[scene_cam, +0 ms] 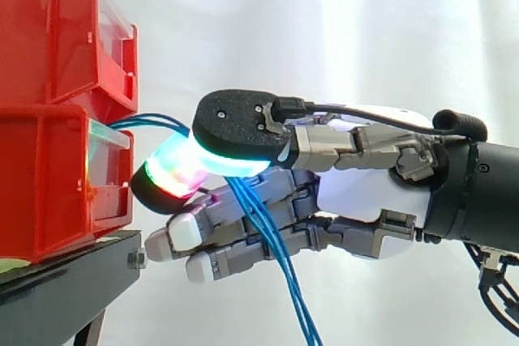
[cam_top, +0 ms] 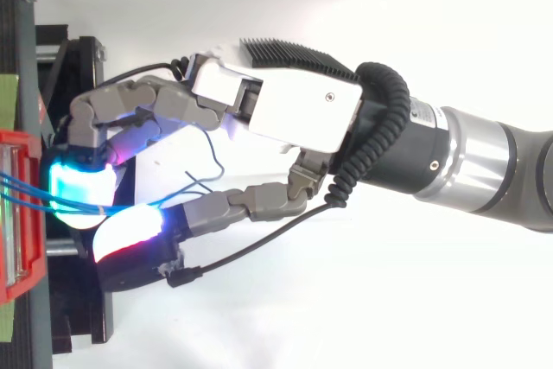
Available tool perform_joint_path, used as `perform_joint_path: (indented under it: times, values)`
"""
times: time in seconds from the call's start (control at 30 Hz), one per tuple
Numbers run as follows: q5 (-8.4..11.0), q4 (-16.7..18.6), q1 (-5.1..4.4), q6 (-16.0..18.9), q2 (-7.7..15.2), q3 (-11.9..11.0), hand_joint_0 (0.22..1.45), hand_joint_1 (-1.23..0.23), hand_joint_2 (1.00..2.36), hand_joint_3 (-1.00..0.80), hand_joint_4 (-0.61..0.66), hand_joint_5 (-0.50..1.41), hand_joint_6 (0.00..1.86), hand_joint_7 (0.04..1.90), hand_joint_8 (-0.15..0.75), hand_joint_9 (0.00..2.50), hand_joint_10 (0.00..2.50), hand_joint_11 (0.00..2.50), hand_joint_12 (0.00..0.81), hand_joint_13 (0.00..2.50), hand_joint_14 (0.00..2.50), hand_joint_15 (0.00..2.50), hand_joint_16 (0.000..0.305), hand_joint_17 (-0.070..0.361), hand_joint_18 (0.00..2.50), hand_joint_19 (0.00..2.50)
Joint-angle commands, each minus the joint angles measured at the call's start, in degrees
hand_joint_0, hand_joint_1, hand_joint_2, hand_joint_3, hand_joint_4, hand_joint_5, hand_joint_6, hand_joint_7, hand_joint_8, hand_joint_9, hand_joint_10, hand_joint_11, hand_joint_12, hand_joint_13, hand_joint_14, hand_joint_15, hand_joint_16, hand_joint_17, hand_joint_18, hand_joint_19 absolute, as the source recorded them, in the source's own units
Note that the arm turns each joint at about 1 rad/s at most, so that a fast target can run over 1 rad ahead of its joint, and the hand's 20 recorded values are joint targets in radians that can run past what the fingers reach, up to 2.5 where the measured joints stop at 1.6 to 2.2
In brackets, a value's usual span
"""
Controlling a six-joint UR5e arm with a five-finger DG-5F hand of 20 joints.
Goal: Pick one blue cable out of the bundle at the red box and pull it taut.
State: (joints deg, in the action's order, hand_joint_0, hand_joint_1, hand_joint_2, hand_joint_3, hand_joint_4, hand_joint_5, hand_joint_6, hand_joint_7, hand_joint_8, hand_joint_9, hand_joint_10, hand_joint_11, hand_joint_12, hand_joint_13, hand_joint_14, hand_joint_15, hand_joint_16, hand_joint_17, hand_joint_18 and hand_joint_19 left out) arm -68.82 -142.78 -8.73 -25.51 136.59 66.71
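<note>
A few thin blue cables (scene_cam: 280,273) come out of the front of the lower red bin (scene_cam: 49,192), arch over to my hand (scene_cam: 365,192) and hang slack below it. In the side view they pass between two glowing fingertips (scene_cam: 174,172) that are pressed together just in front of the bin. From above, the blue cables (cam_top: 34,192) run from the red box (cam_top: 13,213) straight into the gap between the cyan pad and the white-red pad of the hand (cam_top: 294,114). More than one strand sits in the pinch. The other fingers curl underneath.
A second red bin (scene_cam: 57,30) is stacked on the lower one, and both rest on a black stand (scene_cam: 65,281). A white curtain hangs behind. The arm reaches in from the right, level with the lower bin.
</note>
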Motion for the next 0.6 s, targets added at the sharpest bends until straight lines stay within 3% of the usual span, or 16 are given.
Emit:
perform_joint_path:
  times: [0.0,0.3,0.57]
  values:
    - [-0.09,-0.92,-0.14,0.72,0.00,0.00,0.60,-0.86,1.02,-0.18,0.22,-0.15,0.76,1.11,0.353,0.83,0.01,0.66,0.430,0.54,0.00,0.14,0.055,0.125,0.60,0.28]
    - [-0.09,-1.80,-0.32,2.22,0.00,0.00,0.61,-0.87,1.02,-0.23,0.21,-0.17,0.80,1.05,0.352,0.80,0.02,0.66,0.428,0.53,0.00,0.14,0.056,0.126,0.60,0.27]
    - [0.00,-2.59,-0.76,4.33,-0.09,0.00,0.65,-0.92,1.01,-0.38,0.21,-0.18,0.83,1.01,0.347,0.78,0.02,0.66,0.426,0.52,0.01,0.13,0.056,0.125,0.60,0.26]
